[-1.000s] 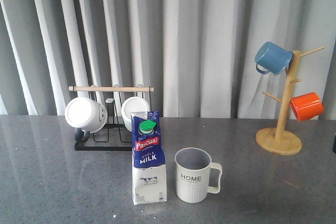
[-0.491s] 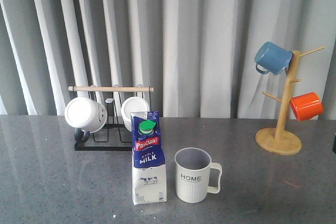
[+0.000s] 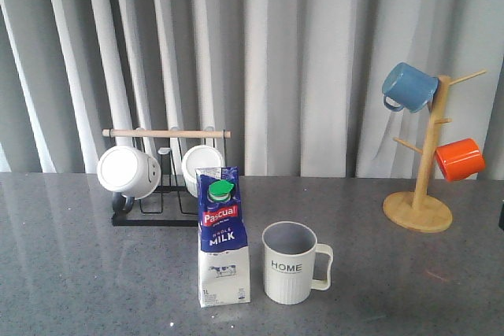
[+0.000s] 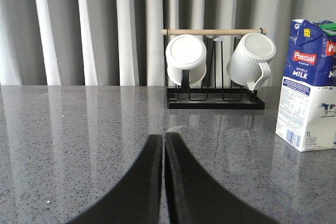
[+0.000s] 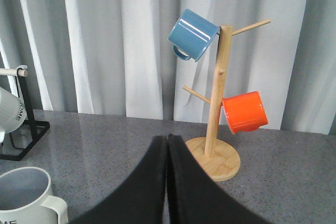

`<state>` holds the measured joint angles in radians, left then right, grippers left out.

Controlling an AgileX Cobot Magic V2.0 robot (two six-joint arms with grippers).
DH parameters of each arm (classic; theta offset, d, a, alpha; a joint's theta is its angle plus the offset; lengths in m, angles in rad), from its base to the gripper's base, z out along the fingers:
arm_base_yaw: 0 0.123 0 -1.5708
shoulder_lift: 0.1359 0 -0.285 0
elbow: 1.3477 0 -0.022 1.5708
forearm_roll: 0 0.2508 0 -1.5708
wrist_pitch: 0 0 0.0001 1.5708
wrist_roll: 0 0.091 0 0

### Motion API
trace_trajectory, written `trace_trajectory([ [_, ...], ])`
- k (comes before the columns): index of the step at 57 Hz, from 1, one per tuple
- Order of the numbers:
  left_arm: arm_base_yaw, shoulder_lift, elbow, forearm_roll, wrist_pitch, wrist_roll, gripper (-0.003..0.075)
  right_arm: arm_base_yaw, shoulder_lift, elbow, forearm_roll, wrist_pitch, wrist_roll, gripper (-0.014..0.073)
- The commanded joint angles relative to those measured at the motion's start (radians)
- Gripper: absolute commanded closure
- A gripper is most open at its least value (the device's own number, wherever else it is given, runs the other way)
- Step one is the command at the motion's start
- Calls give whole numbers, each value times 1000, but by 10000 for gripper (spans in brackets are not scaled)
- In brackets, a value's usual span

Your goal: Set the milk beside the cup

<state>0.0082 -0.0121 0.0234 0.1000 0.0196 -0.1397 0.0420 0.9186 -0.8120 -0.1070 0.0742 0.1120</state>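
Note:
The milk (image 3: pixel 223 238), a blue-and-white carton with a green cap and red Pascual label, stands upright on the grey table, close to the left of the cup (image 3: pixel 290 263). The cup is cream-white and ribbed, with HOME lettering and its handle to the right. The milk also shows in the left wrist view (image 4: pixel 310 85), and the cup's rim in the right wrist view (image 5: pixel 23 195). My left gripper (image 4: pixel 164 137) is shut and empty, well apart from the milk. My right gripper (image 5: pixel 167 139) is shut and empty. Only the tip of my right gripper shows in the front view.
A black rack (image 3: pixel 157 179) with a wooden bar holds two white mugs behind the milk. A wooden mug tree (image 3: pixel 425 163) at the back right carries a blue mug (image 3: pixel 408 86) and an orange mug (image 3: pixel 459 159). Grey curtains hang behind the table.

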Motion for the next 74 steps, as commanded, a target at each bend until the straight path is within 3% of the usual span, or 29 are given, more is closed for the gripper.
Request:
trace_trajectory([
  [1, 0, -12, -21, -3, -66, -6, 726, -7, -8, -34, -2, -74, -3, 602],
  [48, 0, -12, -21, -3, -66, -6, 726, -7, -55, -18, -2, -45, -2, 602],
  [60, 0, -12, -21, -3, -66, -6, 726, -7, -211, 227, -2, -167, -9, 602],
  [74, 0, -12, -21, -3, -66, -6, 726, -7, -472, 474, -2, -144, -9, 602],
])
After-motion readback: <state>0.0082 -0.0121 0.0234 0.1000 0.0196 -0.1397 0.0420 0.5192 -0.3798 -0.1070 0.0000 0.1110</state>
